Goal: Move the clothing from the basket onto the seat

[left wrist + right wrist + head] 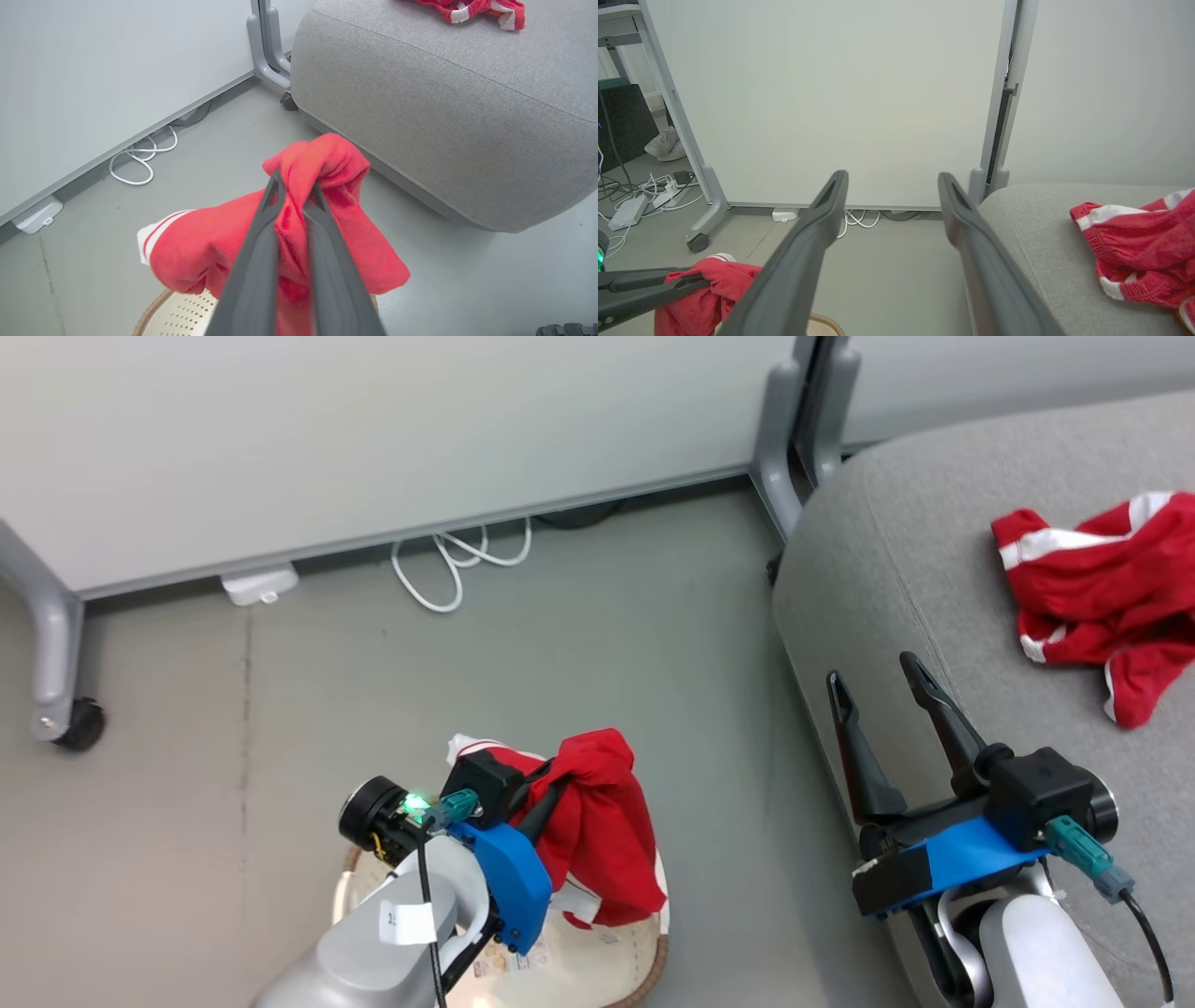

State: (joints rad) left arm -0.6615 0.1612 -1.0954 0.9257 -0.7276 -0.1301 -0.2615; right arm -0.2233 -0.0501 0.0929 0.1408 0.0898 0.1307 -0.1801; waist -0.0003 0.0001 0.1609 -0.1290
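The left claw (295, 186) is holding a red garment (336, 158) above the basket (161, 311)
Jaws nearly shut, it is pinching a bunched fold; the cloth is draping limp and light, so a thick gathered fold likely grips best. Right of the basket, the right claw (872, 670) is hovering wide and empty over the seat (896, 569), where the second garment (1092, 597) is lying.

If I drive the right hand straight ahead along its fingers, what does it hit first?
Probably the white partition panel. The open right hand points at its lower part, and the seat lies off to one side. Depth is hard to judge.
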